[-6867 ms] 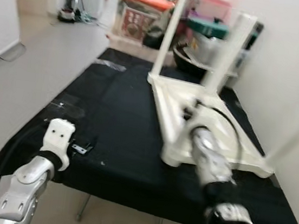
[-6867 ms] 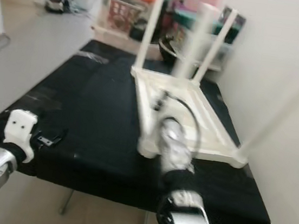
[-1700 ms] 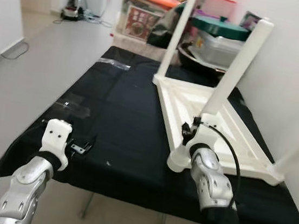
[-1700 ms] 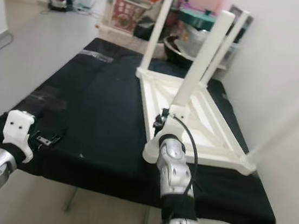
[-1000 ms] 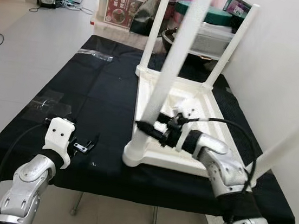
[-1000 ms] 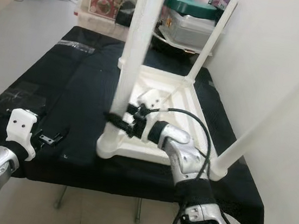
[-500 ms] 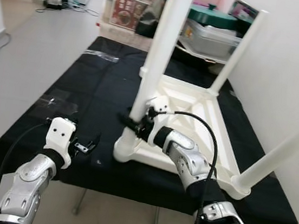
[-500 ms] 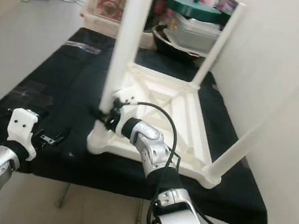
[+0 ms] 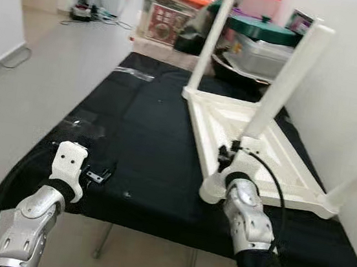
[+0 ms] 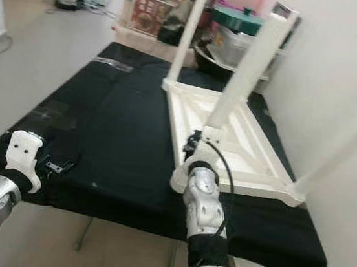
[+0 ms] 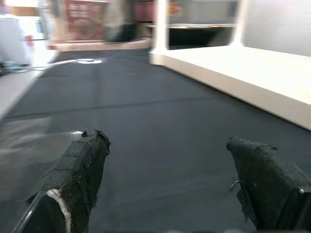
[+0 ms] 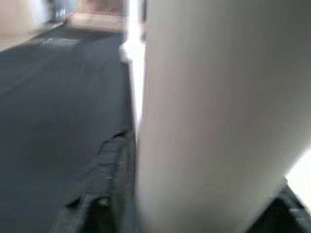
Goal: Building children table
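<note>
Your right claw (image 12: pixel 194 213) is clamped round the near leg (image 9: pixel 282 87) of the upturned table (image 9: pixel 261 150), low down by its socket. The leg's long axis runs up and away from the claw, leaning off vertical, so I judge your next move turns on working along that axis to seat it. Your left claw (image 11: pixel 170 179) is wide open and empty, low over the counter (image 9: pixel 145 142), well apart from the table. You have four legs visible: this one, the two far legs (image 9: pixel 211 40), and a fourth (image 9: pixel 354 184) at your right.
</note>
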You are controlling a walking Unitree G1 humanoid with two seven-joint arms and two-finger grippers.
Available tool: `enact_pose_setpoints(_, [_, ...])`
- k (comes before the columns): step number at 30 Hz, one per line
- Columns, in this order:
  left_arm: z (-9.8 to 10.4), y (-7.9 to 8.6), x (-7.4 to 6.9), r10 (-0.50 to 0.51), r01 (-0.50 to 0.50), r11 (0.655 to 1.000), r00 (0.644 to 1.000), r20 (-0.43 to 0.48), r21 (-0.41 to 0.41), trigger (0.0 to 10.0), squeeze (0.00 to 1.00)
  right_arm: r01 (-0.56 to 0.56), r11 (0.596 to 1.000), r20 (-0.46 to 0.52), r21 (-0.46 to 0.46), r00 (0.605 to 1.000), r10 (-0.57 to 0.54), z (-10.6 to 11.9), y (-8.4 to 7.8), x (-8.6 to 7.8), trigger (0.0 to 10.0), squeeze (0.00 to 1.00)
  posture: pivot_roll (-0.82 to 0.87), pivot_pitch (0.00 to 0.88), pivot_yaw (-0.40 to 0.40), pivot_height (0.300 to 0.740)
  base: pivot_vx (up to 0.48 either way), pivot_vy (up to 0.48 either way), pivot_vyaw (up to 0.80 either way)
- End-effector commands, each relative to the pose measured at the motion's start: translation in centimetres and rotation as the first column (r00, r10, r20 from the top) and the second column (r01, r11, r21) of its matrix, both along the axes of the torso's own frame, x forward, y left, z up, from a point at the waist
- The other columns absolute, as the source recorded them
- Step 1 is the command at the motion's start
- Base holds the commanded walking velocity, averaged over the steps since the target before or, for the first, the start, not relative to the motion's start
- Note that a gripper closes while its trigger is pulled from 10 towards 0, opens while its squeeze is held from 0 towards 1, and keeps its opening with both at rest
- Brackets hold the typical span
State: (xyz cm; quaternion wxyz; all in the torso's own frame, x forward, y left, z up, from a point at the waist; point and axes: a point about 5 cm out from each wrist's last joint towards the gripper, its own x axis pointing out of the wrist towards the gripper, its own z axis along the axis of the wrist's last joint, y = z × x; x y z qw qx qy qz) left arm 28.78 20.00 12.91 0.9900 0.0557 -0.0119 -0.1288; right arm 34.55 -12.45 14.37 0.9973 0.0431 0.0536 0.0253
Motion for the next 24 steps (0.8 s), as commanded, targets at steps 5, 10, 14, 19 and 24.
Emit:
enact_pose_setpoints(5, [-0.2,-0.4,0.1,-0.019,0.019,1.0,1.0,-0.005,-0.011,10.0,0.0,-0.326,0.943,0.113,0.072,0.942,0.317,2.9,1.8,1.0,10.0,0.0,0.15,0.0,-0.197,0.74,0.0,0.0,0.0])
enact_pose_setpoints(10, [-0.2,-0.4,0.1,-0.018,0.018,1.0,1.0,-0.003,-0.012,10.0,0.0,-0.582,0.811,0.226,-0.058,0.783,0.579,6.1,1.3,2.2,10.0,0.0,0.15,0.0,-0.197,0.74,0.0,0.0,0.0])
enact_pose_setpoints(14, [-0.2,-0.4,0.1,-0.019,0.019,1.0,1.0,-0.002,-0.014,10.0,0.0,-0.724,0.684,0.193,-0.082,0.662,0.724,6.2,1.4,2.3,10.0,0.0,0.16,0.0,-0.204,0.74,0.0,0.0,0.0])
enact_pose_setpoints(19, [-0.2,-0.4,0.0,-0.013,0.013,1.0,1.0,-0.001,-0.014,10.0,0.0,-0.893,0.417,0.118,-0.167,0.402,0.908,5.0,4.5,0.3,10.0,0.0,0.18,0.0,-0.224,0.74,0.0,0.0,0.0])
enact_pose_setpoints(24, [-0.2,-0.4,0.0,-0.01,0.01,1.0,1.0,-0.001,-0.014,10.0,0.0,-0.917,0.365,0.095,-0.163,0.354,0.931,4.0,6.1,-0.4,5.3,0.0,0.18,0.0,-0.224,0.74,0.0,0.0,0.0])
